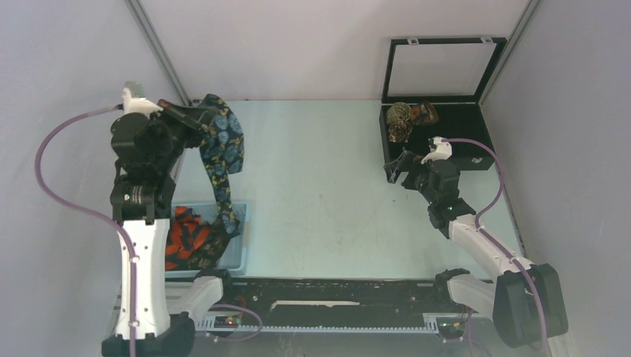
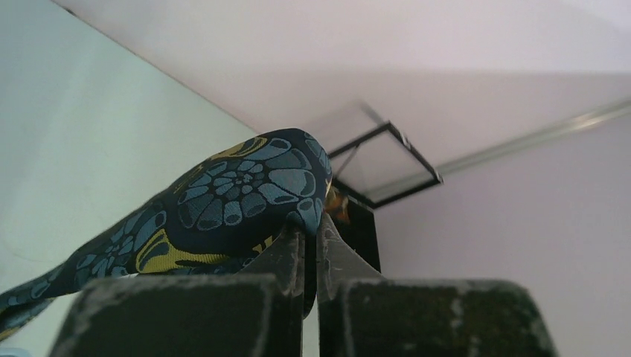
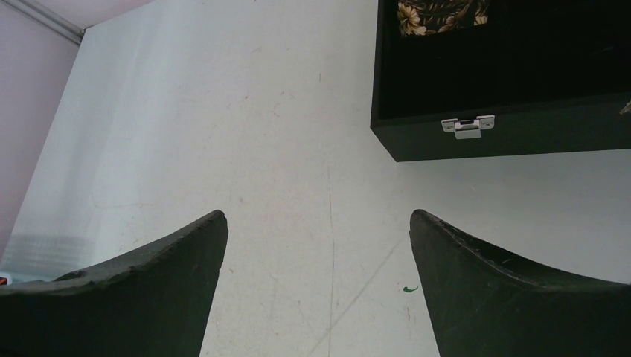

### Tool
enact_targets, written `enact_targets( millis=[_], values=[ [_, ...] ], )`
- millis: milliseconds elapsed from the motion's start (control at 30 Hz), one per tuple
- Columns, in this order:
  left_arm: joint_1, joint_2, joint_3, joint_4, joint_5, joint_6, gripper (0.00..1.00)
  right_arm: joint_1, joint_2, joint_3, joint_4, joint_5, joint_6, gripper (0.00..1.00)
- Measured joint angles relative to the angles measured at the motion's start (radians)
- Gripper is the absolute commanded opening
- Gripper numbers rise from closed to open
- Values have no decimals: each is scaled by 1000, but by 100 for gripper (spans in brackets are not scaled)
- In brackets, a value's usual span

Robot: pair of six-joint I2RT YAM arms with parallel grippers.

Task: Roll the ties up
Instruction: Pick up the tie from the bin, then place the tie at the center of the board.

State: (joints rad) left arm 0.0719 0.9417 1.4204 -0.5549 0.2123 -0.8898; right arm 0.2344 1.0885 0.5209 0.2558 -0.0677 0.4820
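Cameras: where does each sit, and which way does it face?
Top view: above and behind the arms, looking down on the table; both arms show.
Left wrist: mounted there, looks along the shut left end effector at the tie it pinches.
Right wrist: mounted there, looks down past the open right end effector at table and black box.
Shared: the tie in top and left wrist; the black box in all three.

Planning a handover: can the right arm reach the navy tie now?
Probably not: the navy tie hangs from the left gripper, far across the table from the right gripper, open beside the black box.
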Motion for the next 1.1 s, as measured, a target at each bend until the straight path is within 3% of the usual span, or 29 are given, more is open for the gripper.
enact_targets(
  millis=[300,433,667,900,1100],
  values=[
    [-303,126,47,9,-29,0,0,-2,0,0,-1,0,0,93],
    [-432,176,142,21,-34,0,0,-2,-4,0,-8,-6,0,93],
    [-550,237,285,83,10,2,0,2,-158,0,-118,-23,21,93],
    [-631,275,134,102,35,9,0,6,-456,14,-306,4,46,93],
    [-788,399,32,121,44,8,0,6,-578,84,-482,58,53,92]
  ],
)
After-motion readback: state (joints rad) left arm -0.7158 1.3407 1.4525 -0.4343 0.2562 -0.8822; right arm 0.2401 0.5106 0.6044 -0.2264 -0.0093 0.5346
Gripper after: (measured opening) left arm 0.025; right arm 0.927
